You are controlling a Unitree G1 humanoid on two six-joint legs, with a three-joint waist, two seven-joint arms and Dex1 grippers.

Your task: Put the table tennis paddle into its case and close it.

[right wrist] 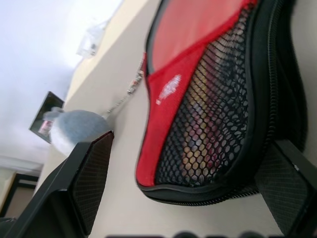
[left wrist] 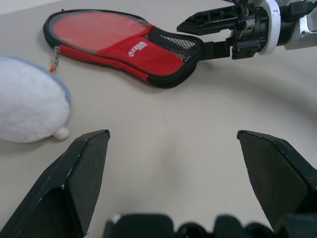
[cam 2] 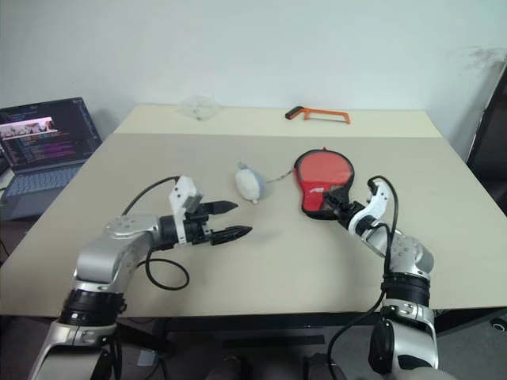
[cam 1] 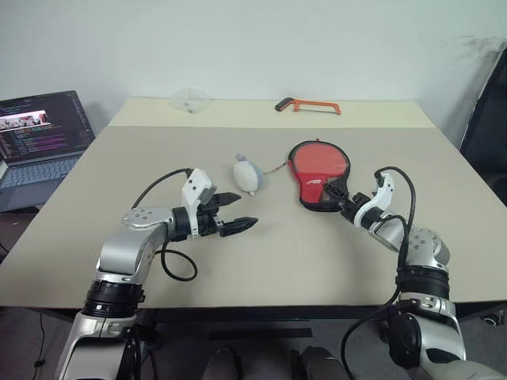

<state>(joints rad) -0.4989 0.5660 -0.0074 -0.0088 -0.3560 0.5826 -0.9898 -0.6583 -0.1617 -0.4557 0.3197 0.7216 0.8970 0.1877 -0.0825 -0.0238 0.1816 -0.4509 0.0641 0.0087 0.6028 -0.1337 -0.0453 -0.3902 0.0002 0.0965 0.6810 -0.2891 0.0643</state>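
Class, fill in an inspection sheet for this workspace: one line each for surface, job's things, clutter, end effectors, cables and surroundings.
Surface: pale beige table, flat, bare in the near half.
Job's things: case lies flat, mesh end toward the robot; the paddle's red face and pale handle show inside it through the clear side and mesh.
Clutter: pale round plush toy corded to the case; orange hacksaw and a clear plastic item at the far edge.
End effectors: left end effector open, holding nothing; right end effector open, straddling the case's mesh end.
Cables: black cables loop along both forearms.
Surroundings: open laptop to the left; white wall behind.
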